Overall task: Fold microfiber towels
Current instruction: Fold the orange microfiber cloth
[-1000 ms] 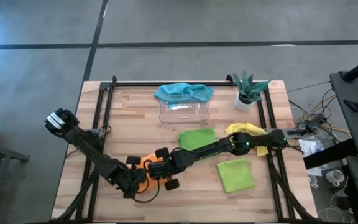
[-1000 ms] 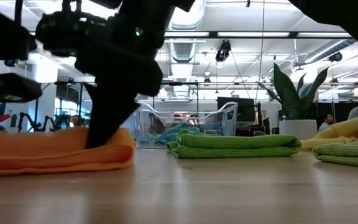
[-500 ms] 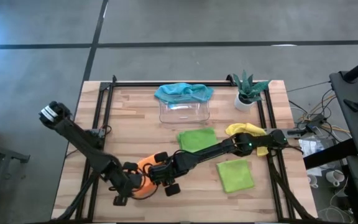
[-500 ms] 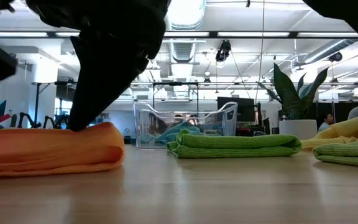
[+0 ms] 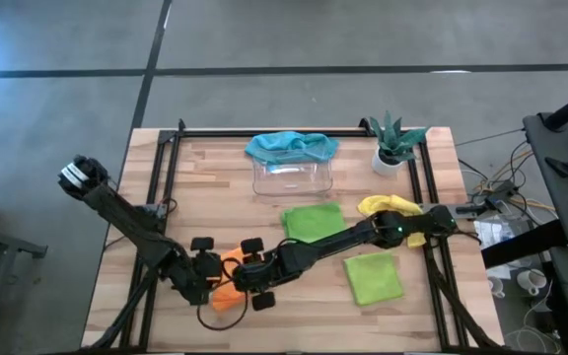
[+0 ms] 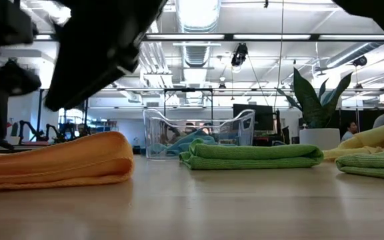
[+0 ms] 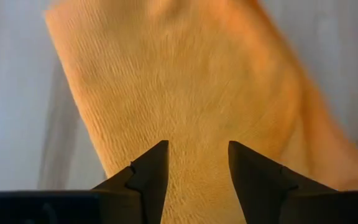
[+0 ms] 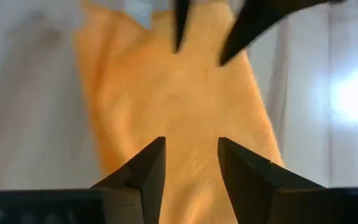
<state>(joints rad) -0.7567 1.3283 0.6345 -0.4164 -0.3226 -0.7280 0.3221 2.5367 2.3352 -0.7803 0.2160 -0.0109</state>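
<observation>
Right now I have both tools over the orange towel (image 5: pixel 227 281) near the front edge of the surface (image 5: pixel 215 187), left of centre. My left tool (image 7: pixel 194 163) hangs just above the cloth with its fingers apart and nothing between them; my right tool (image 8: pixel 188 160) faces it from the other side, likewise parted and empty. I judge the orange towel's fold to be just laid down: it lies doubled, with a rounded fold edge and a soft, ribbed nap. Next I would lift both tools clear and check whether another fold is needed.

Farther back, one lime green towel (image 5: pixel 374 276) lies flat toward the front right, another lime green towel (image 5: pixel 313 219) sits folded at mid-surface, the yellow towel (image 5: pixel 388 209) lies rumpled by the right edge, and the teal towel (image 5: pixel 291 146) lies behind the clear tray (image 5: pixel 294 176) near the back edge.
</observation>
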